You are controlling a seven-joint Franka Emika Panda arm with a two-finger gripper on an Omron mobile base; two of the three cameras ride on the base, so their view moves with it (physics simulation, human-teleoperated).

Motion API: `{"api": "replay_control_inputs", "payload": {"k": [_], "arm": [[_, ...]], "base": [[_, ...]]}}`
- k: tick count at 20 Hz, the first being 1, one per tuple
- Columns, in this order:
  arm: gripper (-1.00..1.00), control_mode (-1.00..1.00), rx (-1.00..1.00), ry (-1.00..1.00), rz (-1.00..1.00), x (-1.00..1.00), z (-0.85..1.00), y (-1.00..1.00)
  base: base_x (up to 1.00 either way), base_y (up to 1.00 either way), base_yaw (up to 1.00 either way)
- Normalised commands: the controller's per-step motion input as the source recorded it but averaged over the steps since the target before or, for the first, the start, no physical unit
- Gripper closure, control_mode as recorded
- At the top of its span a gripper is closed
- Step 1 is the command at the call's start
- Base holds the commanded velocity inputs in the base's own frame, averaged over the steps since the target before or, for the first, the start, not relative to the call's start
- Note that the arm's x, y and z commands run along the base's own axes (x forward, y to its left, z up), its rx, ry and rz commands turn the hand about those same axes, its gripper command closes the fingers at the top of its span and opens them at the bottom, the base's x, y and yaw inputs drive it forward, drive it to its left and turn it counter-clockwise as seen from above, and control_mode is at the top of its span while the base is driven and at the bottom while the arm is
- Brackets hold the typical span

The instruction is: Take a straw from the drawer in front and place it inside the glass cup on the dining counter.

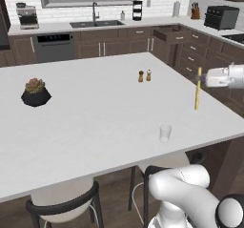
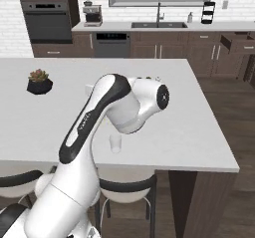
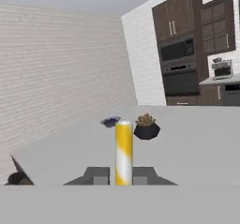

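Kitchen, white dining counter (image 1: 95, 108) in front of me. The straw (image 1: 198, 88) hangs upright in the air over the counter's right edge, pinched near its top in my gripper (image 1: 202, 80), jaws closed tight on it. Glass cup (image 1: 165, 132) stands empty on the counter, near the straw but apart. Shakers (image 1: 144, 75) farther back, potted plant (image 1: 35, 91) far left. Drawer (image 1: 172, 34) stands open behind.

Open drawer (image 2: 239, 42) — cut by frame edge

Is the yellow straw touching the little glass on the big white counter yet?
Apart. In the left base view the straw hangs upright from the gripper near the counter's right edge, with bare white counter between its lower end and the glass.
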Motion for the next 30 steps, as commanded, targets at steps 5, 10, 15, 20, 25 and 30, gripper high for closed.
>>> {"api": "replay_control_inputs", "payload": {"k": [5,10,15,20,25,30], "arm": [[1.00,-1.00,0.01,-0.22,0.19,0.00,-0.24,0.10],[1.00,-1.00,0.00,-0.11,0.09,0.00,-0.37,0.24],[1.00,-1.00,0.00,-0.03,0.01,0.00,-0.38,0.16],[1.00,-1.00,0.00,-0.05,0.00,0.00,-0.35,0.00],[1.00,-1.00,0.00,-0.07,0.00,0.00,-0.24,0.00],[1.00,-1.00,0.00,-0.05,0.00,0.00,-0.25,0.00]], "base": [[0.00,0.00,0.00],[0.00,0.00,0.00],[0.00,0.00,0.00],[0.00,0.00,0.00],[0.00,0.00,0.00],[0.00,0.00,0.00]]}}
